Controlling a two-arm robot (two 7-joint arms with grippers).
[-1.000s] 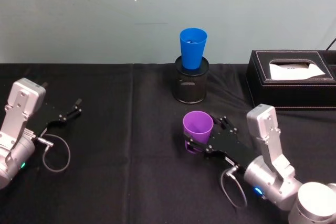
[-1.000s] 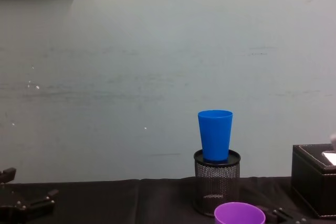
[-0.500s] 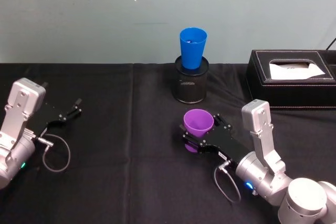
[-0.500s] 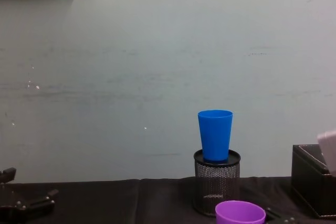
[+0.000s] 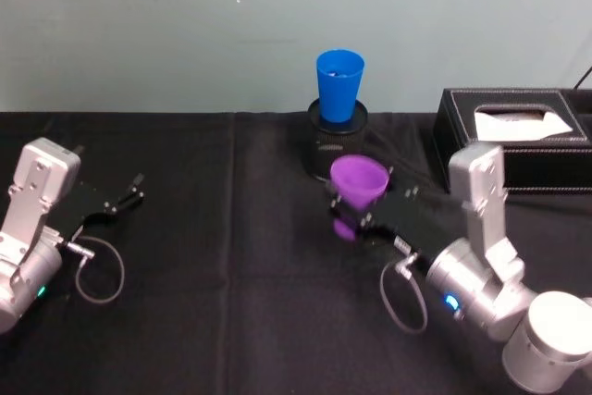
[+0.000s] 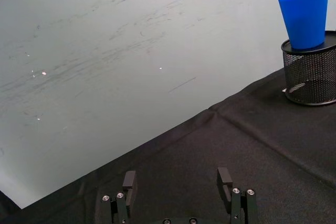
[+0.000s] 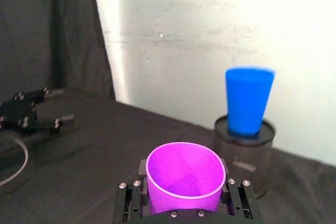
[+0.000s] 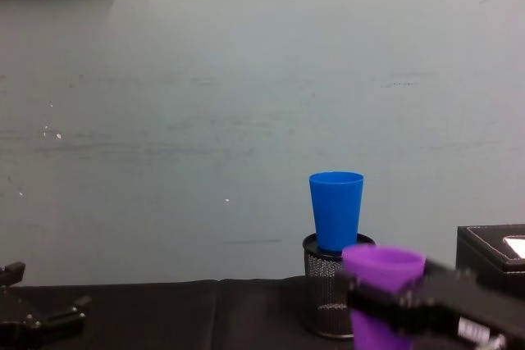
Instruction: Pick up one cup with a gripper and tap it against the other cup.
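"Head view, nearest first: what is the right gripper (image 5: 359, 212) doing?"
"It reaches in from the lower right over the black table (image 5: 231, 302); its two black fingers (image 7: 130, 200) are clenched on the purple cup (image 5: 359, 178), one on each side below the rim; the right wrist view shows the cup mouth-up between them."
"Is the cup off the table?"
"I cannot tell from its base; in the chest view its rim stands about level with the top of the mesh pen holder (image 5: 321, 156), and it partly covers that holder."
"And the left gripper (image 5: 125, 196)?"
"Parked at the left side of the table, well apart from both cups; its fingers are spread with nothing between them, plain in the left wrist view."
"Farther back?"
"The blue cup (image 5: 339, 85) stands upright on top of the pen holder, near the wall (image 5: 139, 25); the purple cup is just in front of the holder and a little to the right, lower than the blue cup; the right wrist view shows a gap between the two cups, so they are apart; a black tissue box (image 5: 513, 150) sits to the right of the holder, at the back of the table."
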